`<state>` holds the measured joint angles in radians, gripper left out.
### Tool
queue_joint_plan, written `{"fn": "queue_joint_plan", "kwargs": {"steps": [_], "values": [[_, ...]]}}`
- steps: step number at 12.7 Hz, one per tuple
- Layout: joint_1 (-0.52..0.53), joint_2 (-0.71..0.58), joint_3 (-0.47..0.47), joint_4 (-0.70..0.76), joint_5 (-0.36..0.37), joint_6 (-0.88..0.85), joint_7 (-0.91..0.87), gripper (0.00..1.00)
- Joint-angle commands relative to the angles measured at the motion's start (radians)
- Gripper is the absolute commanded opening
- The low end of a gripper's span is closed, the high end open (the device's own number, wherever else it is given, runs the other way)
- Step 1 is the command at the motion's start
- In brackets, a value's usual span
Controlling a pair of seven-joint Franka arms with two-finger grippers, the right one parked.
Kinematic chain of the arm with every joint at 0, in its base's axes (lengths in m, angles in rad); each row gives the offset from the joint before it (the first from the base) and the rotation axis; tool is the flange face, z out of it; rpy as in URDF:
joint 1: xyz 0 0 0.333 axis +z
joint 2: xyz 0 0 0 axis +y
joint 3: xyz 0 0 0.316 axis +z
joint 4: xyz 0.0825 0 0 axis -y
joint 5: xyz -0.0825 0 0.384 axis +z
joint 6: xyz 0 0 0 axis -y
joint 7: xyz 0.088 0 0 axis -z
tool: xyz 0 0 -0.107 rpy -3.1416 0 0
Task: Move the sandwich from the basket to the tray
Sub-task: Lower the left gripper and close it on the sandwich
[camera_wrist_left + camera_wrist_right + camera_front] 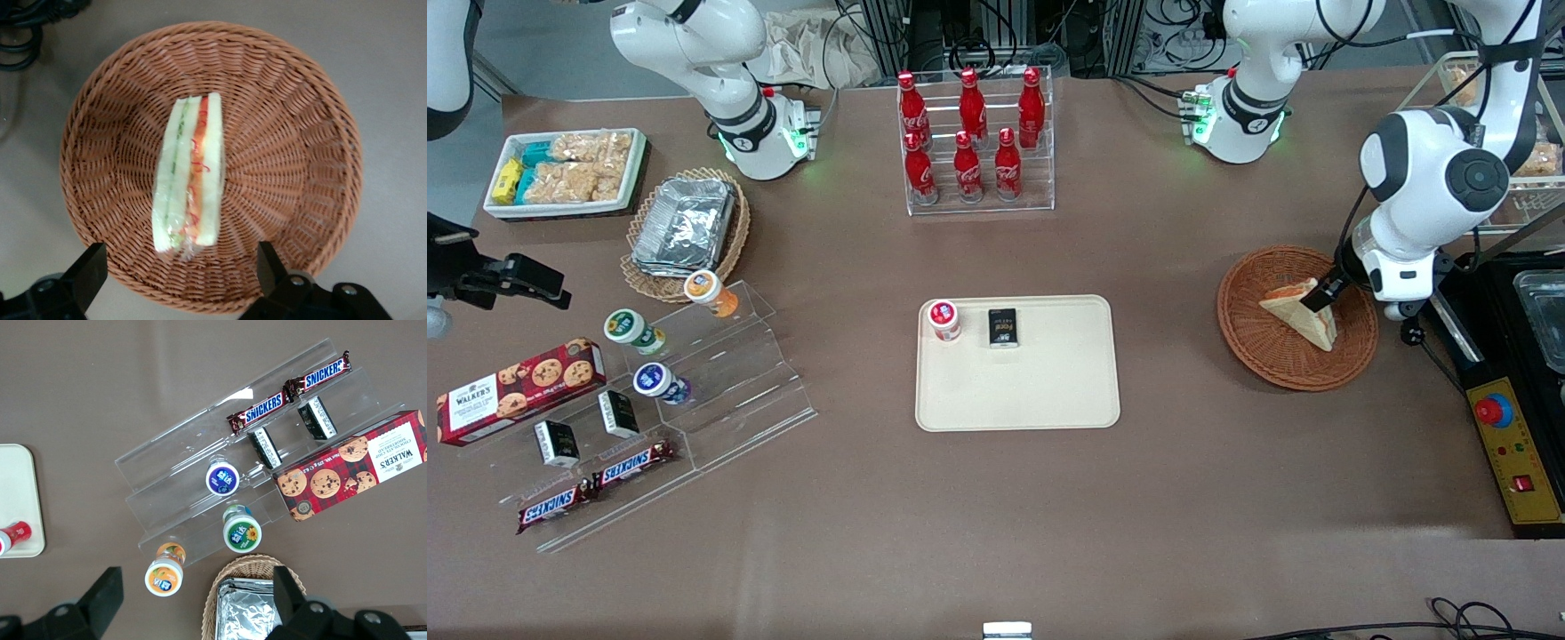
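The sandwich, a plastic-wrapped wedge of white bread with red and green filling, lies in the round reddish-brown wicker basket toward the working arm's end of the table. My gripper hangs just above the sandwich and the basket. It is open, with its two black fingers spread wider than the wedge and touching nothing. The cream tray lies mid-table, well apart from the basket.
A red-lidded cup and a small black box stand on the tray. A rack of cola bottles is farther from the front camera. A yellow control box lies beside the basket. An acrylic snack stand sits toward the parked arm's end.
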<state>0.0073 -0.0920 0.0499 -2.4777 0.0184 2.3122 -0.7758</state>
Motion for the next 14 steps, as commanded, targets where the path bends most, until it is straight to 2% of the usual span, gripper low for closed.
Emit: {"fn": "queue_joint_plan", "kwargs": {"steps": [1, 3, 10, 11, 12, 13, 14], "values": [[0.011, 0.026, -0.002, -0.033, 0.017, 0.067, -0.036, 1.0], [0.01, 0.07, -0.004, -0.037, 0.018, 0.125, -0.092, 1.0], [0.01, 0.184, -0.004, -0.092, 0.017, 0.298, -0.096, 1.0], [0.01, 0.195, -0.004, -0.087, 0.015, 0.3, -0.099, 0.82], [0.01, 0.189, -0.004, -0.086, 0.015, 0.299, -0.108, 0.21], [0.01, 0.192, -0.004, -0.084, 0.015, 0.297, -0.112, 0.0], [0.008, 0.192, -0.005, -0.08, 0.015, 0.296, -0.125, 0.0]]}}
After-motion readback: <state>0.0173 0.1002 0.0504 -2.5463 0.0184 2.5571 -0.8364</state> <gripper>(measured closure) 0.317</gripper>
